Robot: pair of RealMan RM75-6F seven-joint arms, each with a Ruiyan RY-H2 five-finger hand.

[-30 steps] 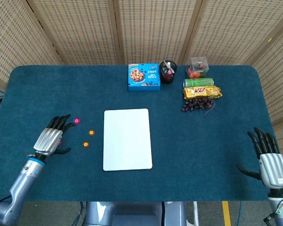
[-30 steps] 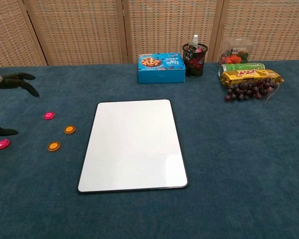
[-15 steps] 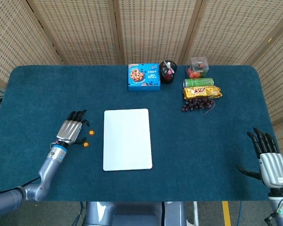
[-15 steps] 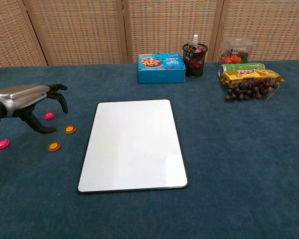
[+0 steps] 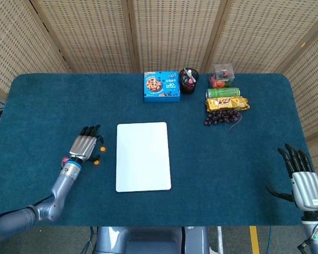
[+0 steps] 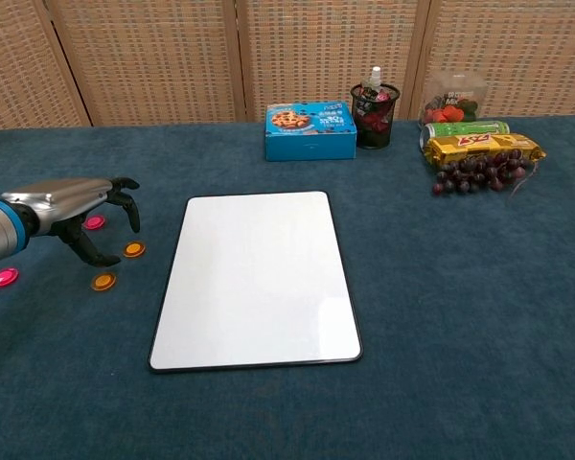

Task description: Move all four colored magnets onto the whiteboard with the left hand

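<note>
The robot's left hand (image 6: 72,206) hovers palm down, fingers curled and apart, holding nothing, over the table (image 6: 479,316) near its left edge, just left of the whiteboard (image 6: 257,278) lying flat at the table's middle. Below and beside its fingertips lie two orange magnets (image 6: 134,249) (image 6: 103,282) and a pink magnet (image 6: 94,222), with another pink magnet (image 6: 5,278) further toward the left edge, none on the board. The right hand (image 5: 303,180) hovers released, fingers spread, at the table's near right corner.
</note>
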